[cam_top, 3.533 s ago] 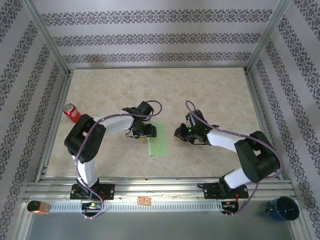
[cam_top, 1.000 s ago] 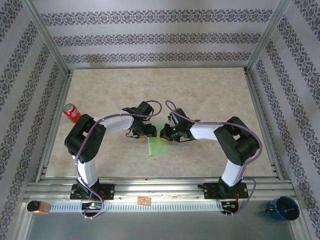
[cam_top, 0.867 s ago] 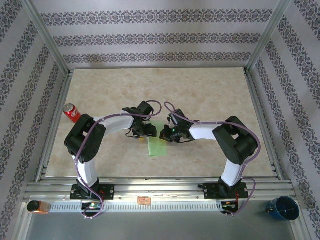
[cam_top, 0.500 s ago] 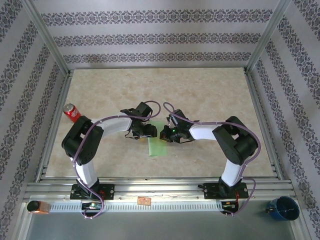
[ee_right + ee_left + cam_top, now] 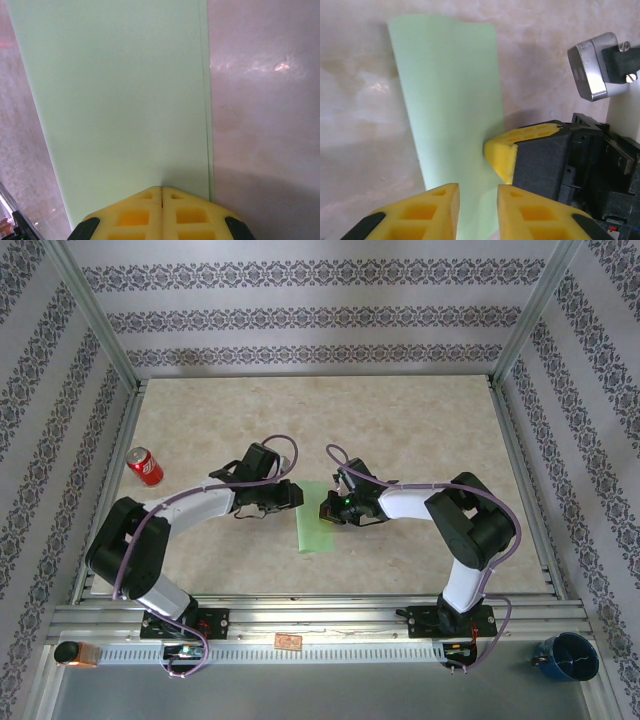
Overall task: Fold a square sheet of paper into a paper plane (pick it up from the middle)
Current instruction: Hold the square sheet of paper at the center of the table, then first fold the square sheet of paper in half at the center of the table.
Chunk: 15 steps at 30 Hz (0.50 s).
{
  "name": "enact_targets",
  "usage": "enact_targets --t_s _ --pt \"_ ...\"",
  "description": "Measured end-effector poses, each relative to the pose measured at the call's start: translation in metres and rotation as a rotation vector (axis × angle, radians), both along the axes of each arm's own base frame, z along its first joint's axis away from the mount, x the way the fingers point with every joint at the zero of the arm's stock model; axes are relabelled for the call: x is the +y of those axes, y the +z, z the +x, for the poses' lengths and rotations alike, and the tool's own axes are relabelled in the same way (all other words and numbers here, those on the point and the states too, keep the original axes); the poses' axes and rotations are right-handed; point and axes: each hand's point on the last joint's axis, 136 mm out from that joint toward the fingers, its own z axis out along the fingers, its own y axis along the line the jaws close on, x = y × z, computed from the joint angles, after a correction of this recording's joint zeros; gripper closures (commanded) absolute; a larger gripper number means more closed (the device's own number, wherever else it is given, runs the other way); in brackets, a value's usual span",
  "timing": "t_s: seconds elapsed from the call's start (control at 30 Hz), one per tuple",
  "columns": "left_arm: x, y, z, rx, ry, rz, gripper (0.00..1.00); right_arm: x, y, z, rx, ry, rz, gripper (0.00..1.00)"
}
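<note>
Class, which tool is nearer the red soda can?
Left. The left tool is at the green paper's left edge, the side toward the red soda can; the right tool is at the paper's right side, farther away.

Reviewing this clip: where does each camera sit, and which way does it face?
Top external: high behind the robot, looking down at the table; left arm, right arm, green paper, red can.
Left wrist: on the left arm, looking down past the left gripper at the paper; the right gripper too.
Right wrist: on the right arm, looking down over its shut fingers at the paper.
Shared: all three show the paper.
</note>
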Motion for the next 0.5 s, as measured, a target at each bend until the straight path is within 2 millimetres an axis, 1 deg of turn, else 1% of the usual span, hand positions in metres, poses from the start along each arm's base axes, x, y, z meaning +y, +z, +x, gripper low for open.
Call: enact_targets --t_s 0.13,0.2,0.37,0.5 --pt "-0.008 -0.011 -0.001 0.028 -0.010 -0.049 0.88 0.001 0.000 0.000 -0.003 0.001 -0.002 1.00" --pt "-0.011 -0.017 -0.003 0.041 -0.011 -0.070 0.89 0.001 0.000 0.000 -0.003 0.001 -0.002 1.00" --pt "-0.011 -0.036 -0.011 0.083 -0.003 -0.094 0.89 0.001 0.000 0.000 -0.003 0.001 -0.002 1.00" --pt "-0.009 -0.042 -0.014 0.097 0.007 -0.094 0.89 0.001 0.000 0.000 -0.003 0.001 -0.002 1.00"
